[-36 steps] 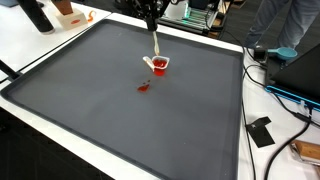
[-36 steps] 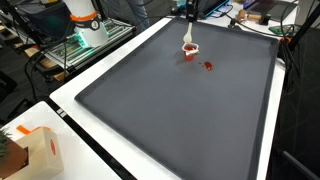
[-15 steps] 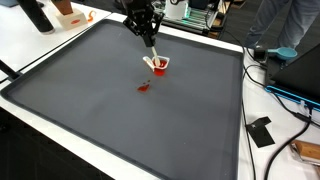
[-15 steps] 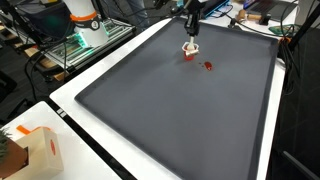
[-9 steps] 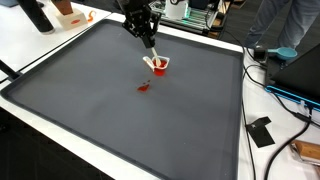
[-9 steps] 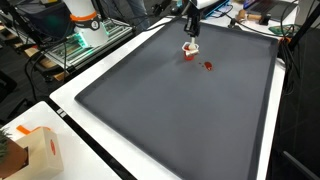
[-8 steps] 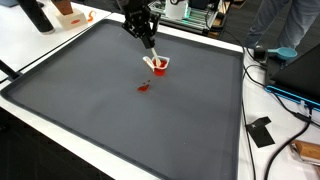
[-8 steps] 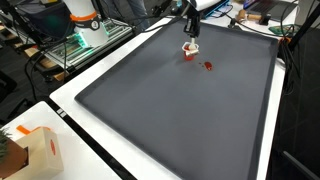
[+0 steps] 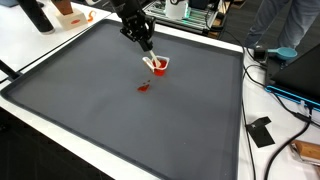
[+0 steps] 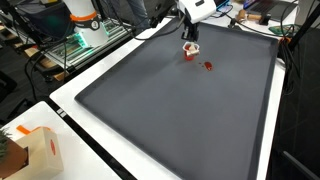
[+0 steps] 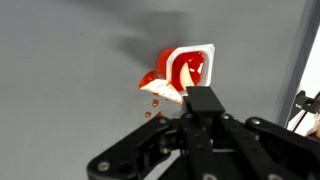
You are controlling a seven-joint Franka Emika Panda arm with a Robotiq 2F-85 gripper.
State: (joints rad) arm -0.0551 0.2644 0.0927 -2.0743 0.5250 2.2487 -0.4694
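- Red cup (image 9: 159, 65) with a white rim sits on the dark grey mat (image 9: 120, 125). In both exterior views we find it towards the mat's 12 o'clock edge (image 10: 189, 51).
- We see the gripper (image 9: 146, 44) directly above the cup, at about 11 o'clock from it in this exterior view.
- A pale utensil (image 9: 152, 56) slants from the gripper down to the cup, with its lower end inside the rim.
- We read the jaws as drawn together and clamped on the upper end of the pale utensil. The exterior views show no gap between the fingers.
- In the wrist view the gripper (image 11: 200, 100) enters from 6 o'clock. The cup (image 11: 190, 70) lies just beyond it at 12 o'clock, and the pale utensil (image 11: 162, 88) dips into the cup.
- We note red specks (image 11: 150, 112) on the mat at 7 o'clock from the cup in the wrist view.
- A small red spill (image 9: 143, 87) lies on the mat near the cup but apart from it, at 7 o'clock in one exterior view and at 4 o'clock in the other (image 10: 208, 66).
- The mat covers most of a white table (image 9: 40, 45).
- A flat black object (image 9: 260, 131) lies off the mat at its 3 o'clock side.
- A cardboard box (image 10: 35, 150) stands on the table at 8 o'clock of the mat, well apart from the cup.
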